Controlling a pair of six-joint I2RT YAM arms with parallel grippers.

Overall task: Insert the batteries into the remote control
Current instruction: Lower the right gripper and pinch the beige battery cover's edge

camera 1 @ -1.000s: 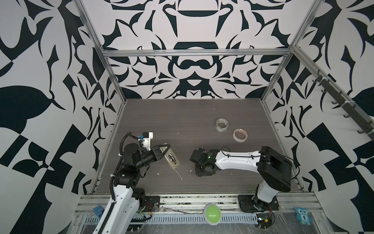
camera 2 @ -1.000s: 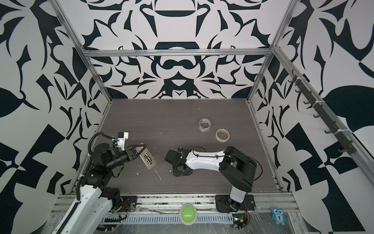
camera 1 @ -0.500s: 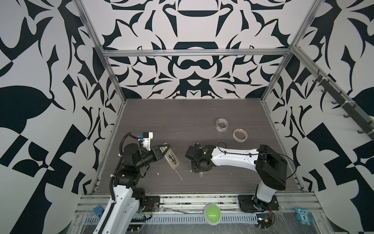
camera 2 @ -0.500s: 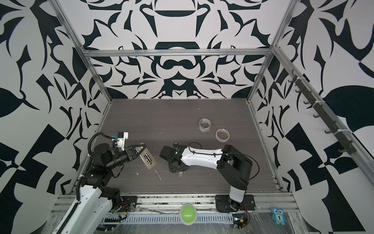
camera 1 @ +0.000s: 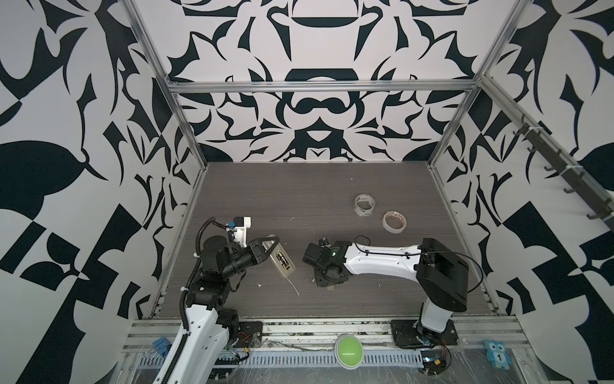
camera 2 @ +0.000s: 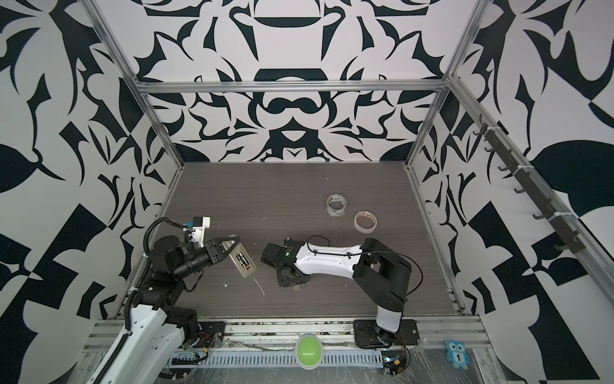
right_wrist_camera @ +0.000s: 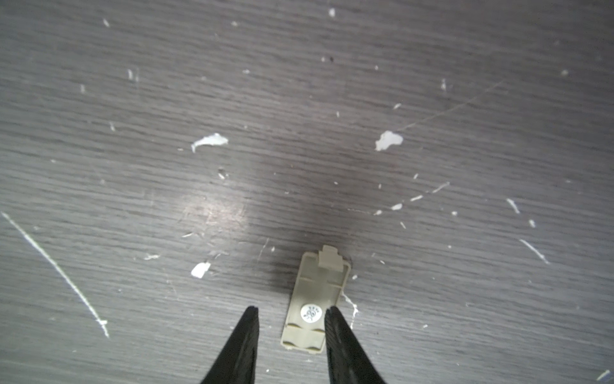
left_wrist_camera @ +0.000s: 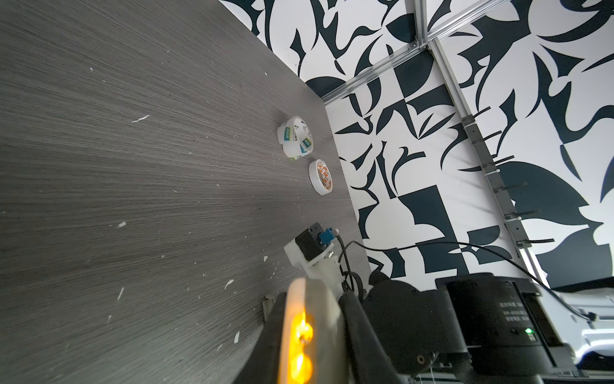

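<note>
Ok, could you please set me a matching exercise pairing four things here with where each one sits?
Things: 1 remote control; 2 batteries; 3 battery cover; 4 tape rolls.
Places: A on the table, between the tips of the open right gripper; B far right of the table; C clamped in the left gripper; D in the remote control's open bay.
Pairs: 1-C, 2-D, 3-A, 4-B.

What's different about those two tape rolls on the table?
The far roll has blue-green labels; the near roll has orange print inside. The far roll stands taller, the near roll lower. The far roll's wall is thin, the near roll's thicker. Both are whitish rings lying flat on the table, apart.
</note>
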